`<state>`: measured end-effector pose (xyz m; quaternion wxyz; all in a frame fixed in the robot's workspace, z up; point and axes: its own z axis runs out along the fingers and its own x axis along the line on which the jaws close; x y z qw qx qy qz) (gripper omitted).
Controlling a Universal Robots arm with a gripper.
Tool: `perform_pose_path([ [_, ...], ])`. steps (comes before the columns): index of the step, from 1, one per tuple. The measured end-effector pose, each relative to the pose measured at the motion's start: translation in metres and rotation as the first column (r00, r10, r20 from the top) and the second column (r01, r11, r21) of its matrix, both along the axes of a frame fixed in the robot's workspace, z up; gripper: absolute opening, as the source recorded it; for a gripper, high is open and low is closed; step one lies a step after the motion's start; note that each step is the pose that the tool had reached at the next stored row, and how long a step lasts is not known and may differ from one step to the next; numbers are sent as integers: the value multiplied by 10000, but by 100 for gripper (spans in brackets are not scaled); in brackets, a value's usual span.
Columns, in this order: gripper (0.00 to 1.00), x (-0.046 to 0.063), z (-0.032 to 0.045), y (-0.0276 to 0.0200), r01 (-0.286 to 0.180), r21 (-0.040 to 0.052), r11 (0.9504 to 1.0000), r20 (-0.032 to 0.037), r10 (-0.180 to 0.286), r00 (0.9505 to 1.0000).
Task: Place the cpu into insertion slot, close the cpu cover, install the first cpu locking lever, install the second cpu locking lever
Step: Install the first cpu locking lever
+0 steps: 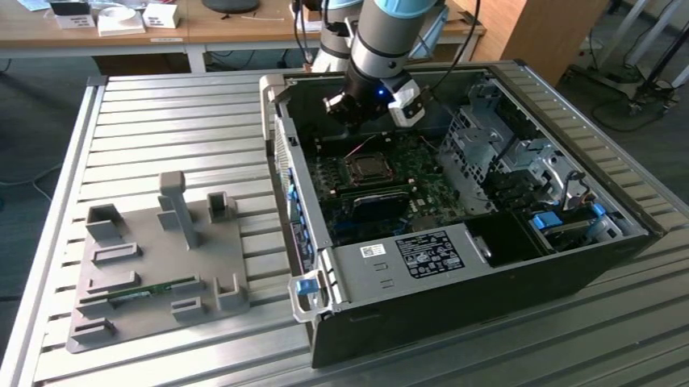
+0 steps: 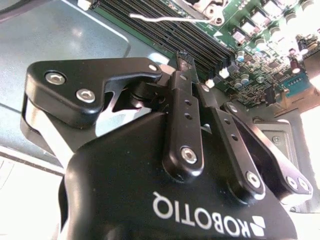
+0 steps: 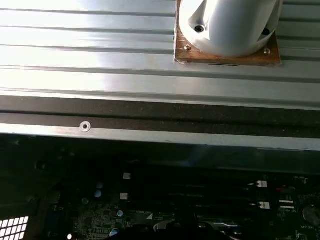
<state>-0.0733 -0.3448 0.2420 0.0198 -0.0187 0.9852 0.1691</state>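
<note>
Hovering over the computer case (image 1: 463,310) near the insertion slot (image 1: 367,168), tool (image 2: 181,62) pressed together.

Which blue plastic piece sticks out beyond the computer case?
The blue latch at the corner of the computer case nearest the grey tray; the other blue pieces sit down inside the case.
</note>
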Motion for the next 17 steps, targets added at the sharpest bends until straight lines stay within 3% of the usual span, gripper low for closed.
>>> perform_pose_path([
  [17, 11, 13, -80, 0, 0, -6, 10000, 0, 0, 10000],
])
